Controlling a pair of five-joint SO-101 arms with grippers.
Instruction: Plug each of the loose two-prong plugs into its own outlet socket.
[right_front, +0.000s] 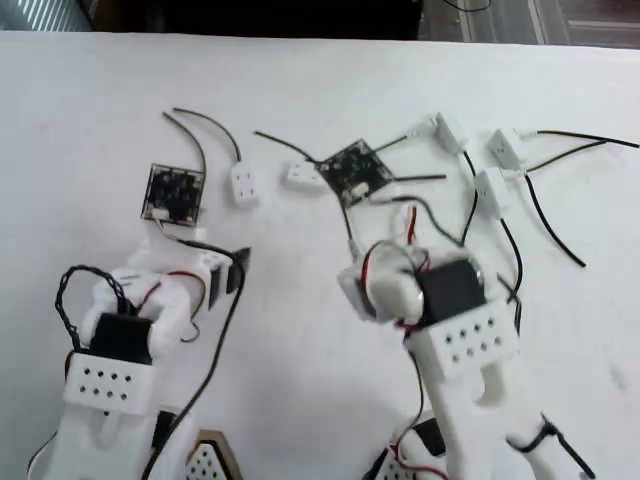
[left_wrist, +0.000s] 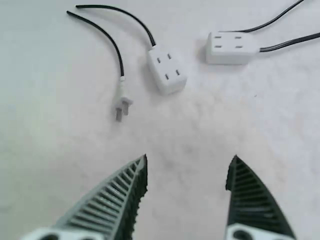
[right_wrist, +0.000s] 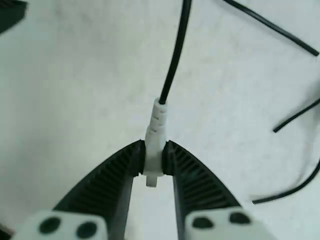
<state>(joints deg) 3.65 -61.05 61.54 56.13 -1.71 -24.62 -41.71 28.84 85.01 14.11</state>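
1. Closest to the lens, your right gripper (right_wrist: 154, 154) is clenched on a white two-prong plug (right_wrist: 156, 125). Its fingertips pinch the plug body from both sides, and the black cable (right_wrist: 175, 60) runs away from the wrist across the white table (right_wrist: 60, 100).
2. Your left gripper (left_wrist: 187, 172) is released. Its fingers are spread wide above bare table, with nothing between them.
3. Beyond the left gripper a second loose plug (left_wrist: 121, 105) lies flat. It is near a white socket block (left_wrist: 167, 70) but apart from it. Another socket block (left_wrist: 232, 47) sits just past that one.
4. From above, three more socket blocks cluster at the far right of the table, one of them at (right_front: 492, 190). A dark patterned square (right_front: 355, 172) is the circuit board mounted on your right arm's wrist.
5. I judge the step in hand to be the carry: one plug is grasped and not yet at a socket, and the plug by the left gripper is not plugged in.
6. The held plug's cable end points away from the wrist, so its prongs probably face back toward the gripper, though I cannot make them out. You may have to regrip or turn the plug before you insert it.
7. The next move calls for lining both prongs up with one pair of slots and pushing straight in.
8. The socket blocks look loose and light, so one may slide when you push. Consider steadying the chosen block with your free left gripper.
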